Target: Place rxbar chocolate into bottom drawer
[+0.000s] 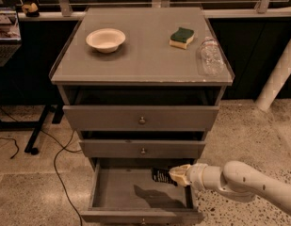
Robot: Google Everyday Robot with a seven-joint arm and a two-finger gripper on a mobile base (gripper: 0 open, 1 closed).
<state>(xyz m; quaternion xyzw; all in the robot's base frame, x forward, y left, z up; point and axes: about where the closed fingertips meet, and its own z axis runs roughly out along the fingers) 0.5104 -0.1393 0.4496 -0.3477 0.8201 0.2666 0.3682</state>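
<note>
In the camera view, the gripper (179,175) reaches in from the right, over the right rear part of the open bottom drawer (117,193). It is clamped on one end of the chocolate bar (161,175), which sticks out to the left and hangs above the drawer floor, its shadow lying below. The step in hand looks like the carry into the drawer, nearly done. The next move calls for lowering a little and letting go, clear of the middle drawer (142,149) just above. The bowl (105,39), sponge (181,37) and bottle (210,58) rest on the cabinet top. The bar's gripped end is hidden, the picture's lower edge cuts off the drawer's front, and the arm runs out at the right. How high the bar hangs is hard to judge.
</note>
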